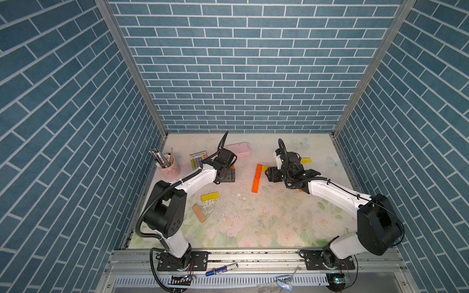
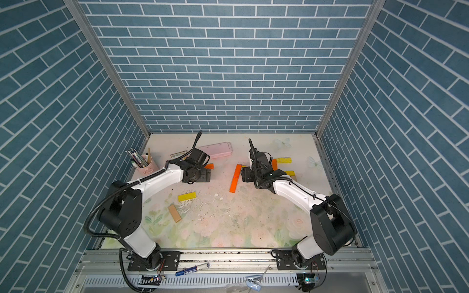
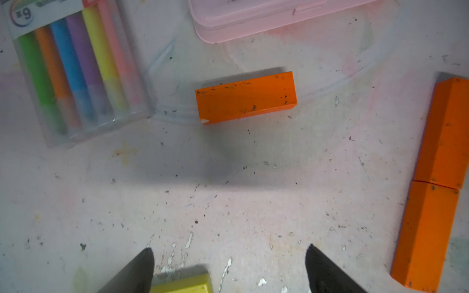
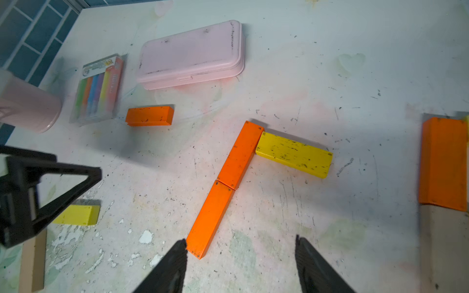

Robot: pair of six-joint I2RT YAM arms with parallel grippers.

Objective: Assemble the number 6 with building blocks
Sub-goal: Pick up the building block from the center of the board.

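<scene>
Two orange building blocks (image 4: 238, 154) lie end to end in a slanted line mid-table, and a yellow block (image 4: 294, 154) touches the far end of that line at a right angle. My right gripper (image 4: 240, 242) hovers open over the line's near end with nothing between its fingers. My left gripper (image 3: 229, 250) is open and empty above bare table, short of a loose orange block (image 3: 245, 97). A yellow block (image 1: 210, 196) and a tan block (image 1: 199, 213) lie at the front left. Further yellow (image 2: 283, 160) and orange (image 2: 274, 164) blocks lie behind the right arm.
A pink case (image 4: 190, 54) and a clear pack of coloured chalk sticks (image 3: 73, 73) lie at the back left. A pink cup of pens (image 1: 168, 167) stands by the left wall. Chipped paint flecks dot the table's middle (image 1: 228, 205).
</scene>
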